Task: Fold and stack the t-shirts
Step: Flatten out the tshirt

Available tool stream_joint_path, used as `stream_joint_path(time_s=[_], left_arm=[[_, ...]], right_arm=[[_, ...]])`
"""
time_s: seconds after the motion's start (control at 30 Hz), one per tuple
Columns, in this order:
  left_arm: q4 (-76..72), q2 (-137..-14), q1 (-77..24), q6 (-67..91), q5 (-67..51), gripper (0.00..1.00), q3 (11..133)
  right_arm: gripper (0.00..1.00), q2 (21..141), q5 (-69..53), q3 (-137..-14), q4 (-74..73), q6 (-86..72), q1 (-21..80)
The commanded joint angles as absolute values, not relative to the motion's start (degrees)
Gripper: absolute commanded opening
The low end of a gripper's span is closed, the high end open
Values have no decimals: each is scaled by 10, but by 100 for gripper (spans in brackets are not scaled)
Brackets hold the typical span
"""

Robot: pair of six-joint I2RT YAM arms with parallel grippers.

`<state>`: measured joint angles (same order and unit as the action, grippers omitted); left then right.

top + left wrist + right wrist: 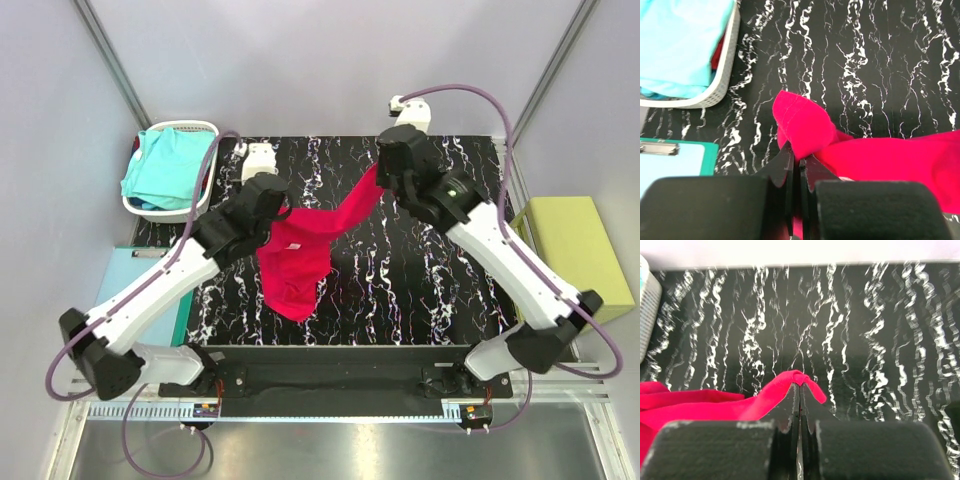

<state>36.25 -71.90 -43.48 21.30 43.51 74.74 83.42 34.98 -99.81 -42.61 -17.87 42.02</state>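
Black marble-patterned tabletop (420, 290), pale booth walls.

Top view: crimson t-shirt (298, 262) hangs slung between both arms over table centre, its middle sagging low. Turquoise t-shirt (158, 168) sits bunched in white basket (207, 130) at far left. Cloth judged light, limp and not slippery; best taken at hem or shoulder corners, hands spread wide.

Left wrist view: left gripper (799, 161) has jaws closed, pinching a bunched red fold.

Right wrist view: right gripper (799, 390) has jaws closed on a thin red edge, cloth trailing left.
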Motion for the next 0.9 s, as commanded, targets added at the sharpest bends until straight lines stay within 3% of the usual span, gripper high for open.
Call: stream_joint_path(time_s=[0.0, 0.37, 0.5, 0.57, 0.63, 0.67, 0.73, 0.77, 0.87], left_arm=[[273, -762, -409, 206, 399, 2, 736], [176, -840, -345, 180, 375, 5, 714], [176, -877, -316, 177, 357, 8, 748], [177, -896, -305, 179, 352, 15, 764], [175, -906, -298, 177, 346, 26, 774], [172, -908, -296, 174, 341, 33, 777], [170, -904, -294, 164, 328, 53, 790], [170, -899, -294, 164, 326, 81, 792], [169, -866, -295, 174, 323, 96, 790]], right_arm=[[0, 892, 289, -979, -357, -193, 396], [0, 1021, 229, -1013, -290, -183, 331], [0, 1056, 214, -1036, -282, -176, 305], [0, 1073, 201, -1046, -277, -173, 289], [0, 1086, 172, -1050, -269, -172, 274], [5, 1091, 165, -1060, -269, -171, 272], [30, 1097, 147, -1070, -272, -167, 271], [47, 1095, 145, -1076, -273, -170, 272], [59, 1077, 142, -1072, -278, -176, 277]])
